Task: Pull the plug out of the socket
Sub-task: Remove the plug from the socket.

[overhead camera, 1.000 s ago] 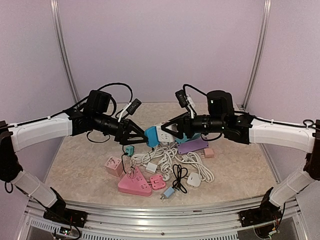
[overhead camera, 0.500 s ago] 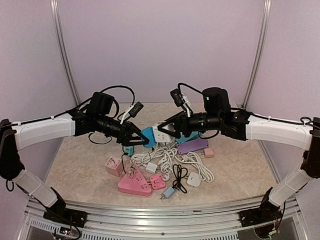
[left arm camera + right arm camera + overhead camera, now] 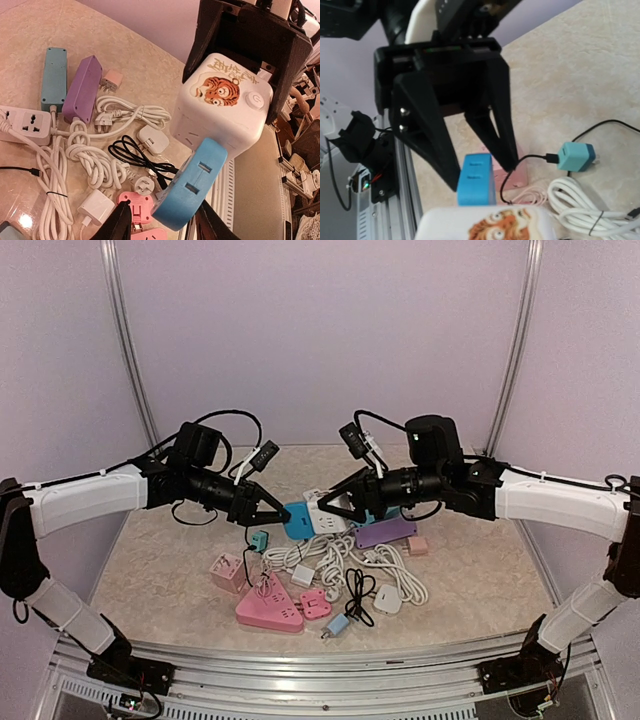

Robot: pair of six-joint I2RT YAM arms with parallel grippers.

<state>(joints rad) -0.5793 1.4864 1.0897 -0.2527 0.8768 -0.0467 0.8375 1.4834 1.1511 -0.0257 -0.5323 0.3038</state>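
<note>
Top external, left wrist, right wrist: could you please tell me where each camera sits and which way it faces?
Top external: above and behind the bases, facing the table; both arms show.
Left wrist: on the left arm, facing the blue plug between left pincer fingers.
Right wrist: on the right arm, looking over the cube socket at the left pincer; own fingers unseen.
Shared: both wrist views show plug and socket.
</note>
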